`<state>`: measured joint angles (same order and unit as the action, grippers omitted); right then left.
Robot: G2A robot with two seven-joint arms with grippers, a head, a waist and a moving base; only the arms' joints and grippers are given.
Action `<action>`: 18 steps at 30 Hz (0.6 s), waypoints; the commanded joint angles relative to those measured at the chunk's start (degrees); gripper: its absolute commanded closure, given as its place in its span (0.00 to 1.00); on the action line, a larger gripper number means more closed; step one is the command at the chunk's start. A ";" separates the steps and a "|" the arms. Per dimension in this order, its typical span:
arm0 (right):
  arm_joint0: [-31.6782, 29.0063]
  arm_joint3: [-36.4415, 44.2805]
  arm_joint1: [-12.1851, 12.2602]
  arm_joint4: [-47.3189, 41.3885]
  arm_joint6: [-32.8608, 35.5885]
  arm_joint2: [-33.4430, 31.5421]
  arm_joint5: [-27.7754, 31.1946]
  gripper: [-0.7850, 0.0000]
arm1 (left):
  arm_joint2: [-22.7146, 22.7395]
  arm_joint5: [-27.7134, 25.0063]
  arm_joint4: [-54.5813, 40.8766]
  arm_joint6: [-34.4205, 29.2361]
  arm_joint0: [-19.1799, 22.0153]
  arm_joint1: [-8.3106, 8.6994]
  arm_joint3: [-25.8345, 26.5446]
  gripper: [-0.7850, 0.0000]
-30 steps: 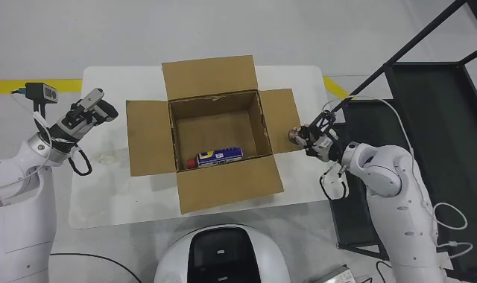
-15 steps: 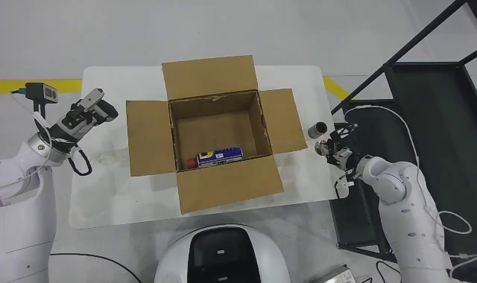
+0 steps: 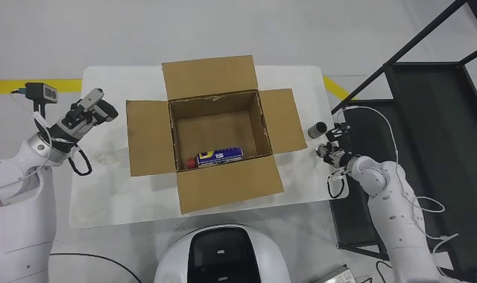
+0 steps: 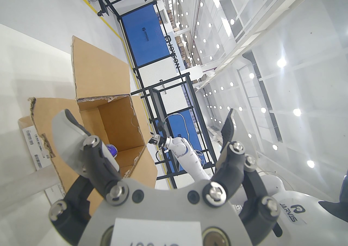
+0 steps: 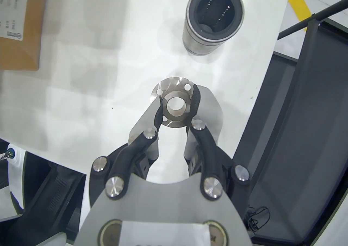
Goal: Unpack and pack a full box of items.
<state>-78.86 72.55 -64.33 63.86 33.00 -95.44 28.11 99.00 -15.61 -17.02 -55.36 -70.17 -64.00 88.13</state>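
- A brown cardboard box (image 3: pixel 216 126) is being shown at the middle of the white worktop (image 3: pixel 112 186), with its four flaps spread outward and its top standing open.
- A blue spray can with a red cap (image 3: pixel 220 158) is being seen lying on its side on the floor of the box, along the wall nearest the robot.
- A short silver metal cylinder with a dark hollow bore (image 5: pixel 213 31) is being shown on the worktop, just beside the box's right flap and apart from it.
- A small round metal flange with a central hole (image 5: pixel 175 105) is being grasped by the right gripper (image 5: pixel 176 105). Its dark-padded fingers (image 5: pixel 194 105) are being pressed against the raised hub from both sides.
- The flange is being held near the silver cylinder without touching it, over the strip of worktop close to the right edge. Whether it is resting on the surface cannot be told.
- In the top view the right gripper (image 3: pixel 330 146) is being shown just beside the cylinder (image 3: pixel 317 128), next to a black metal rack (image 3: pixel 432 119).
- The left gripper (image 4: pixel 146 119) is being held above the worktop's left edge, well apart from the box, with its fingers (image 4: pixel 68 127) spread wide and nothing between them.
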 commanded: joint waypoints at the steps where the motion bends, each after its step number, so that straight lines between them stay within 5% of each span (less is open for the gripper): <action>1: 1.10 -1.86 -0.06 0.74 -0.88 0.77 -1.07 1.00 | 0.00 0.00 0.00 0.00 0.00 0.00 0.00 0.00; 14: 7.03 -11.18 -0.71 2.20 -4.07 6.17 -5.41 1.00 | 0.00 0.00 0.00 0.00 0.00 0.00 0.00 0.00; 15: 7.31 -11.61 -0.74 2.11 -4.13 6.35 -5.80 0.78 | 0.00 0.00 0.00 0.00 0.00 0.00 0.00 0.00; 17: 7.74 -12.15 -0.77 2.05 -4.17 6.73 -6.16 0.00 | 0.00 0.00 0.00 0.00 0.00 0.00 0.00 0.00; 18: 7.90 -12.35 -0.77 1.99 -4.22 6.84 -6.32 0.00 | 0.00 0.00 0.00 0.00 0.00 0.00 0.00 0.00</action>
<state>-71.08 60.36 -65.10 65.87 28.79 -88.69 21.89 99.00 -15.61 -17.02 -55.36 -70.17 -64.00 88.13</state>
